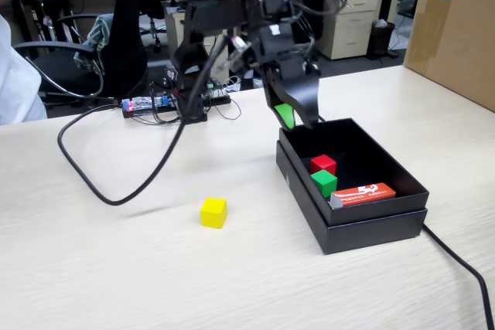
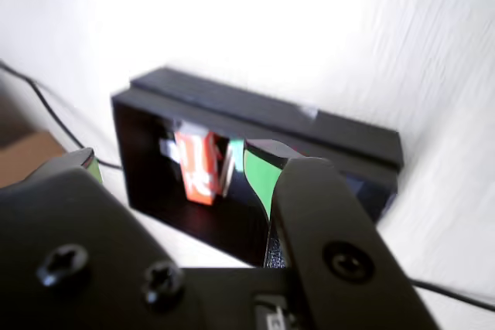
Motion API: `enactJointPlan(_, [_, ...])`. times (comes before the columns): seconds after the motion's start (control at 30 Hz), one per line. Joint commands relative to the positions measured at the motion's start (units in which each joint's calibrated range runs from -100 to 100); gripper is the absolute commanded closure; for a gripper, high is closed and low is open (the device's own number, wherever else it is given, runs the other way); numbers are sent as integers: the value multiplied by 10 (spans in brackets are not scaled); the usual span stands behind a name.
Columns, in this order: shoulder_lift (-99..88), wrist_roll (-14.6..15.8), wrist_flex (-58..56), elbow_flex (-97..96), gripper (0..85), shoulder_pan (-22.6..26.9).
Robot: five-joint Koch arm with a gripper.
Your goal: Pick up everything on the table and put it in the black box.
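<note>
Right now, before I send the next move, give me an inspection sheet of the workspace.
Surface: light wood table, no spills seen.
Job's things: yellow cube on the table, left of the black box in the fixed view; red cube and green cube inside the box.
Clutter: orange packet in the box.
Grippers: gripper open, empty, above the box's far-left corner.
Cables: thick cable looped on the table; second cable right of the box.
Surroundings: brown carton, office chair.

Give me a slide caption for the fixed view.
Gripper above the black box rim; red cube and green cube inside, yellow cube on table.
</note>
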Motion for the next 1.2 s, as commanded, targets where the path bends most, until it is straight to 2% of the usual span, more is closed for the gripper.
enactJointPlan(0.0, [-124, -15, 3, -70, 392, -26])
enactJointPlan(0.17, [-157, -18, 8, -209, 362, -62])
enactJointPlan(0.3, [-115, -18, 12, -233, 359, -83])
enactJointPlan(0.57, [62, -21, 22, -134, 364, -109])
enactJointPlan(1.17, [313, -19, 25, 23, 378, -109])
